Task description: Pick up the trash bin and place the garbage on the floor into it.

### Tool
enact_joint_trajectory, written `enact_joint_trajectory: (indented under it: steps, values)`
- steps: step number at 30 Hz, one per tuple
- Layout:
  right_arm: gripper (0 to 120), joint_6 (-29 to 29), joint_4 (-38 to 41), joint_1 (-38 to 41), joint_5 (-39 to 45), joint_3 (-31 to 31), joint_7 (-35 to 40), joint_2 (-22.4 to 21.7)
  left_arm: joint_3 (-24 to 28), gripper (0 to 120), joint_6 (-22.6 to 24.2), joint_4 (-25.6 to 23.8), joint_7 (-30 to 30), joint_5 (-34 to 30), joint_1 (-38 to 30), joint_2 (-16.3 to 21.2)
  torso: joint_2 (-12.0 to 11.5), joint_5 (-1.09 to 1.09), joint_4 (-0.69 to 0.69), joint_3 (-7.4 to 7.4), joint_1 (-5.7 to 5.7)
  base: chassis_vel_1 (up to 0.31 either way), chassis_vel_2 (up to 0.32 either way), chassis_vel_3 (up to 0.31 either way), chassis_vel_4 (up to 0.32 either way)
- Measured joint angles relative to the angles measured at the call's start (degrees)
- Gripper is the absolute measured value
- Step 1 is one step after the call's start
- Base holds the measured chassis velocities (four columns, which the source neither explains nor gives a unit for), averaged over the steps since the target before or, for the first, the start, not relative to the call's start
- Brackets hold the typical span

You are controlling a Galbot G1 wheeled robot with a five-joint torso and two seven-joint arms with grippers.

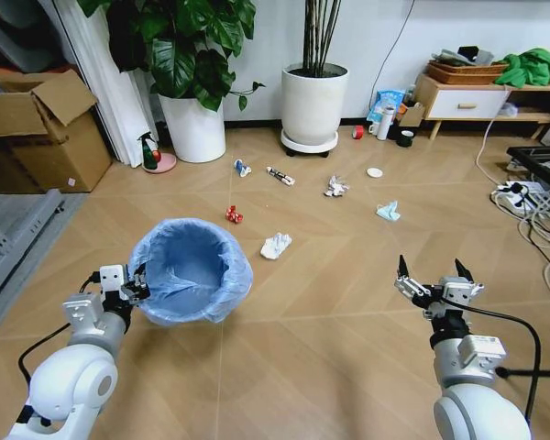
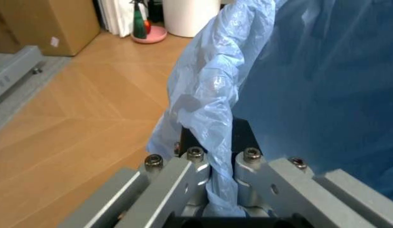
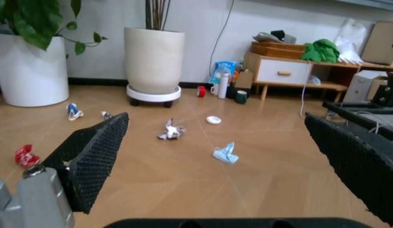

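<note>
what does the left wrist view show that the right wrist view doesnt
Left wrist view alone: the left gripper shut on the trash bin rim, pinching the blue bag, beside a cardboard box.

Right wrist view alone: the right gripper open above the floor, with litter ahead: a red crushed can, a paper wad, a face mask, a white disc.

Both: herringbone flooring and a white plant pot.

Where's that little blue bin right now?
In the head view the trash bin is at lower left, its rim pinched by the left gripper, with a white paper wad on the floor just beyond.
</note>
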Motion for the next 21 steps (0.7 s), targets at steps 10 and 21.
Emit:
enact_joint_trajectory:
  steps: [10, 21]
  values:
    - [100, 0.3, -0.4, 0.0, -0.5, -0.2, -0.2, 0.3, 0.3, 0, -0.1, 0.3, 0.4, 0.3, 0.1, -0.2, 0.0, 0.00, 0.00, 0.00, 0.00, -0.206, 0.220, 0.201, -0.220]
    - [100, 0.3, -0.8, 0.0, -0.8, -0.2, -0.3, 0.5, 0.5, 0, -0.1, 1.0, 0.8, 0.3, -0.3, -0.2, 0.0, 0.08, 0.01, -0.01, -0.01, -0.106, 0.211, 0.102, -0.213]
